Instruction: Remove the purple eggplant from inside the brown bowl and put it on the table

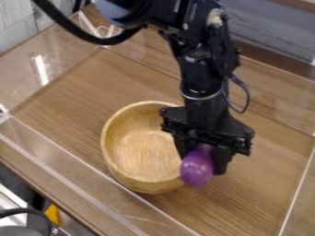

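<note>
The purple eggplant (197,169) hangs in my gripper (202,159), whose black fingers are shut on its upper part. It is lifted above the right rim of the brown bowl (145,147), partly past the rim and over the table (87,92). The round wooden bowl sits at the front middle of the table and looks empty inside. My black arm comes down from the top of the view, straight over the bowl's right side.
Clear acrylic walls (55,46) border the tabletop on the left, front and right. Bare wood lies to the right of the bowl (264,175) and behind it at the left.
</note>
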`<move>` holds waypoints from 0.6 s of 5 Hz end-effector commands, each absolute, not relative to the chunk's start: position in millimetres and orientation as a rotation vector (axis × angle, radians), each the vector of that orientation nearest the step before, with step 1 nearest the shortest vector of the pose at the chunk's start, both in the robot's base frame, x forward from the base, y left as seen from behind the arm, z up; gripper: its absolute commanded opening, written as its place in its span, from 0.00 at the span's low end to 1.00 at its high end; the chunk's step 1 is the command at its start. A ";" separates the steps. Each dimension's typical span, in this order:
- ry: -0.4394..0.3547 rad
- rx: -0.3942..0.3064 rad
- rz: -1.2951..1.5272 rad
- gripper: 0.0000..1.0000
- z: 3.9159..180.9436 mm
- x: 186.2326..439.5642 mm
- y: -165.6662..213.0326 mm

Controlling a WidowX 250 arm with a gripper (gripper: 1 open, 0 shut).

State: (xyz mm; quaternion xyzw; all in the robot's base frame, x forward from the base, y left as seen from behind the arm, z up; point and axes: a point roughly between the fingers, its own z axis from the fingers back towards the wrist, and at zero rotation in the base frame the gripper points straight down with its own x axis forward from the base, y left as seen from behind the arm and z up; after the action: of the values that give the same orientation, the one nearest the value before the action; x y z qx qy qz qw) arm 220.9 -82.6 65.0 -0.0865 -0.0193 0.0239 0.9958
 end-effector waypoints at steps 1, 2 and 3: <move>-0.072 -0.187 0.036 0.00 69.2 228.0 -92.4; -0.073 -0.191 0.031 0.00 63.5 228.5 -98.7; -0.075 -0.194 0.026 0.00 56.4 228.7 -103.2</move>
State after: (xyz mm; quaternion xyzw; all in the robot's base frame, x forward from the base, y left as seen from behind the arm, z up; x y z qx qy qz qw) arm 224.7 -101.4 50.2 -0.0929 -0.0247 0.0158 0.9952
